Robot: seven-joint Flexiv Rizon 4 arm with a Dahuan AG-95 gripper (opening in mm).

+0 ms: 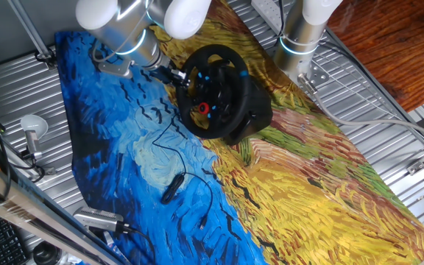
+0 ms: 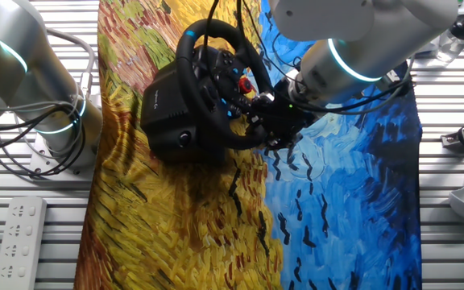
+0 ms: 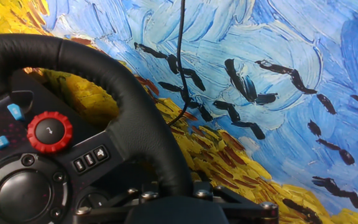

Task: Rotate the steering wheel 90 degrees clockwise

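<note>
The black steering wheel [image 1: 219,53] stands tilted on its bulky black base [image 1: 255,110] in the middle of the painted cloth. Its hub carries blue-lit buttons and a red knob [image 3: 50,132]. My gripper [image 1: 179,77] is at the wheel's rim on the blue side of the cloth. In the hand view the thick rim [image 3: 104,68] runs down between the jaws of the gripper [image 3: 173,194], which is shut on it. In the other fixed view the gripper [image 2: 263,113] sits at the lower right of the rim [image 2: 208,36]. The fingertips are hidden behind the rim.
A small black cabled device [image 1: 171,188] lies on the blue cloth, its thin cable [image 3: 182,56] running toward the wheel. A second arm's base [image 1: 300,37] stands behind the wheel. A white power strip [image 2: 18,234] lies on the slatted metal table [image 1: 389,140].
</note>
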